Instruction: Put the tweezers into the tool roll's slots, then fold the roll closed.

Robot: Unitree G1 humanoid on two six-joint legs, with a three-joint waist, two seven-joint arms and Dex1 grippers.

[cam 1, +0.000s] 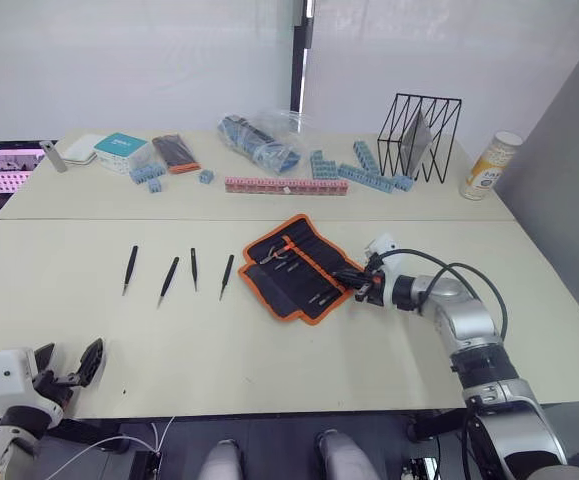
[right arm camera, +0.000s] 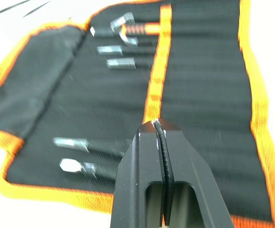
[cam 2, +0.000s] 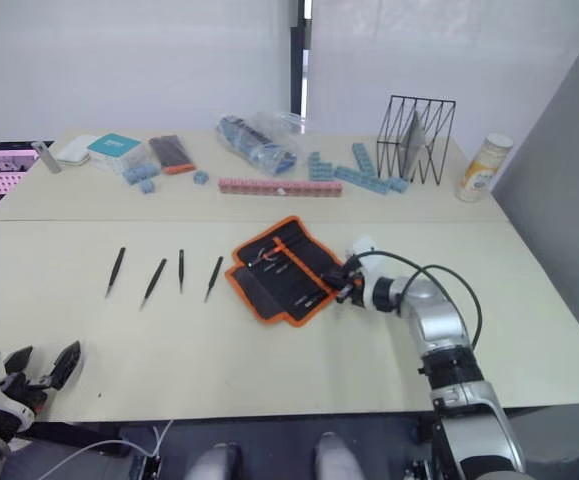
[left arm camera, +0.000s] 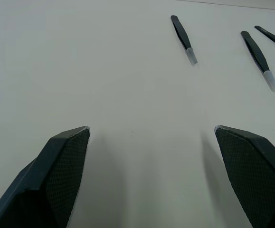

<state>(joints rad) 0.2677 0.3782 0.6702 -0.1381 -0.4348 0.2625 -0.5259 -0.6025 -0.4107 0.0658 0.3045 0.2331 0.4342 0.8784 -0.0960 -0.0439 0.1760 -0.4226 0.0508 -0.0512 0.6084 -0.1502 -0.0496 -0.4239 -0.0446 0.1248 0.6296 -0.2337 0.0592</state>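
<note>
The tool roll [cam 1: 294, 265] lies unrolled at mid-table, black with orange trim, with several metal-tipped tools in its slots [right arm camera: 104, 50]. My right gripper [cam 1: 354, 280] is at the roll's right edge, low over the fabric. It is shut with nothing between the fingers. Left of the roll, several tweezers [cam 1: 169, 280] lie side by side on the table. My left gripper [cam 1: 69, 368] is open near the front left corner, with nothing between its fingers [left arm camera: 66, 156], well short of the tweezers [left arm camera: 182, 35].
Along the back of the table are a pink block strip [cam 1: 286, 185], blue blocks [cam 1: 369, 172], a black wire rack [cam 1: 419, 135], a bottle [cam 1: 489, 165], a plastic bag [cam 1: 261, 138], a teal box [cam 1: 121, 150] and a flat black-and-orange case [cam 1: 176, 152]. A laptop [cam 1: 4, 170] sits far left.
</note>
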